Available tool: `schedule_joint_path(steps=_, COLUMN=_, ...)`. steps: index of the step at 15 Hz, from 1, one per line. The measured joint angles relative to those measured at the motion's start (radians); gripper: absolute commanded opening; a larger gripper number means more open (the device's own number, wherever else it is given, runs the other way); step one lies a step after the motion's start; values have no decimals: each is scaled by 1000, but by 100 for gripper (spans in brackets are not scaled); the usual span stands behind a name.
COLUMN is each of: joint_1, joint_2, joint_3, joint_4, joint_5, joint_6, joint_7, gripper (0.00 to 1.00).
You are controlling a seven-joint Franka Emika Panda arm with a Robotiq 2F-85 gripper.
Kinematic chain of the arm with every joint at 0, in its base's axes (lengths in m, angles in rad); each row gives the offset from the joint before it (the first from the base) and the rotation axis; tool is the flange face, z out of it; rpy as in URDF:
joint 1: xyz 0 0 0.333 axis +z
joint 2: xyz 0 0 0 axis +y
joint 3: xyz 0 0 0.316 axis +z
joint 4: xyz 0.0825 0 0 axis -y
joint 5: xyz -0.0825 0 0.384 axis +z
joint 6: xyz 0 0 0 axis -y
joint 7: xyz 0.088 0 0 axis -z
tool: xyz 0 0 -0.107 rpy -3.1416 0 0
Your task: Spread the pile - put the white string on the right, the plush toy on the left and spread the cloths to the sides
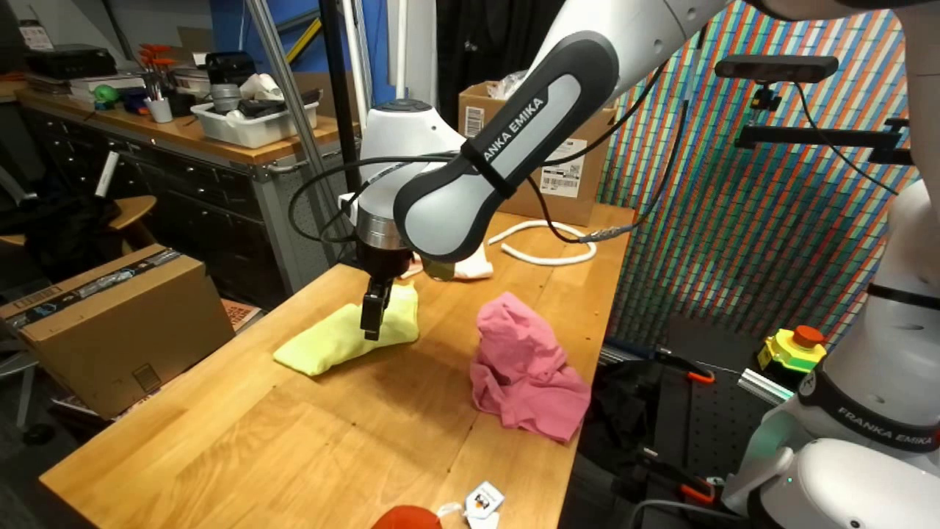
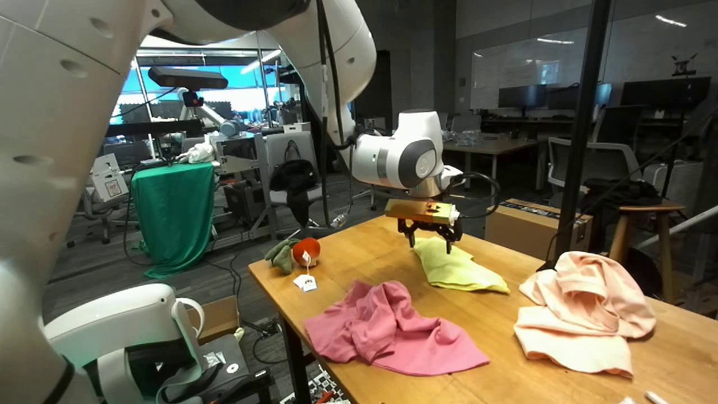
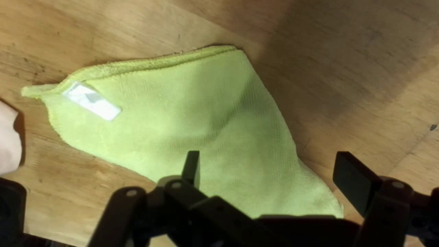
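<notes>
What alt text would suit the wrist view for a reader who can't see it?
Open gripper at the bottom, over a yellow cloth with a white tag, on a wooden table. Part of a peach cloth shows at the left edge.

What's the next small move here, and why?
I'd probably raise the jaws straight up, clear of the yellow cloth. They're open over it, gripping nothing, and it lies apart from the pink cloth and peach cloth; the white string and plush toy sit on opposite sides of the cloths, so the spread looks done.
</notes>
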Motion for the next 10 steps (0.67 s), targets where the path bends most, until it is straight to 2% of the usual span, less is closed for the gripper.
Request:
schedule_joint_path(steps=5, joint_1=-45, joint_2=100, joint_3=29, joint_4=106, joint_5=33, joint_6=-24, joint_7=-69, gripper=100)
schedule_joint_path(steps=10, joint_1=-61, joint_2=168, joint_3=44, joint_4=190, joint_5=37, joint_6=-80, joint_7=-99, gripper=100)
